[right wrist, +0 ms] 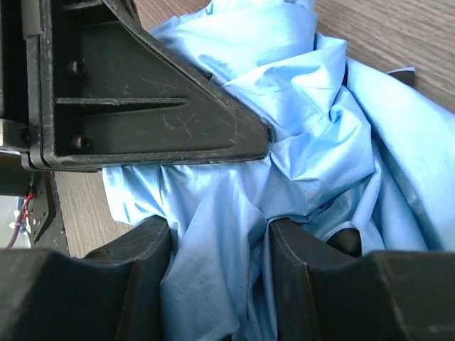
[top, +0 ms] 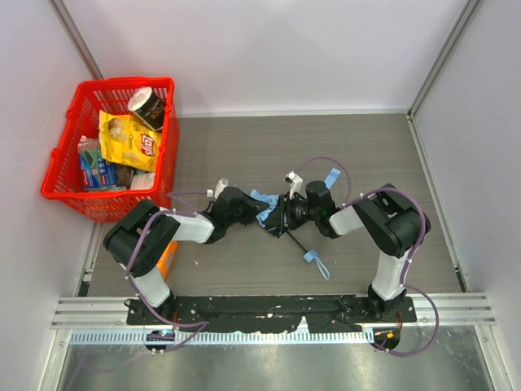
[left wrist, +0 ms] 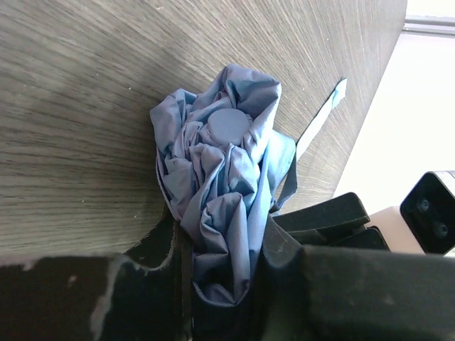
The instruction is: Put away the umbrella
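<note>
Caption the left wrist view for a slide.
Left gripper clamped on the bunched sky-blue umbrella, fabric filling the gap between its fingers, above the wood-grain table.

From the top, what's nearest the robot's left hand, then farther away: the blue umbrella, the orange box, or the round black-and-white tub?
1. The light blue fabric umbrella: mid-table, right in the left hand.
2. The orange box: near edge, beside the left arm's base.
3. The round black-and-white tub: far left, in the red plastic basket.
</note>
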`<state>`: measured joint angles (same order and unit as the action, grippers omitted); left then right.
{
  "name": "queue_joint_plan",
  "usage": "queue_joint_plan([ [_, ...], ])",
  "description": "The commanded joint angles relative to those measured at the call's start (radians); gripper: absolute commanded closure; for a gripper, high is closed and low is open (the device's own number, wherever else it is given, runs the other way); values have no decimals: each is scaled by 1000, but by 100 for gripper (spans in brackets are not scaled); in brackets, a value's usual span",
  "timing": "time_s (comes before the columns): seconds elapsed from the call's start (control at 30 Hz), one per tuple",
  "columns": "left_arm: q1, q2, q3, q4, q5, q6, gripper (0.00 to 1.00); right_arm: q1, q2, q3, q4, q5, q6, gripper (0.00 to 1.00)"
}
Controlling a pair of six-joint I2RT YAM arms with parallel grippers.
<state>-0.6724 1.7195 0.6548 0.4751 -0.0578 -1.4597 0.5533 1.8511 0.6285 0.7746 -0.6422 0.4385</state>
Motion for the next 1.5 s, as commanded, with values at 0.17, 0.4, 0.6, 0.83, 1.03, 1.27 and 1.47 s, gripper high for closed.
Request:
queue_joint_plan([
  [0.17, -9, -12, -64, 22, -80, 96, 100, 40, -166, 42, -387, 39, 68, 46],
  [0.4, -10, -17, -92, 51, -74, 75, 100, -18, -453, 134, -816, 220, 109, 29],
  [0.6, -10, -37, -99, 71, -63, 73, 100, -174, -610, 77, -929, 220, 256, 28],
  [0.83, -12, -67, -103, 74, -47, 75, 100, -352, -699, -61, -847, 251, 371, 33],
  [1.03, -18, -86, -116, 92, -45, 71, 100, -405, -532, -182, -531, 105, 459, 46],
  [1.27, -26, -89, -127, 115, -48, 58, 100, -406, -391, -234, -250, 153, 496, 50],
  [1.47, -32, -95, -132, 137, -53, 56, 100, -405, -248, -248, -77, 180, 571, 53],
])
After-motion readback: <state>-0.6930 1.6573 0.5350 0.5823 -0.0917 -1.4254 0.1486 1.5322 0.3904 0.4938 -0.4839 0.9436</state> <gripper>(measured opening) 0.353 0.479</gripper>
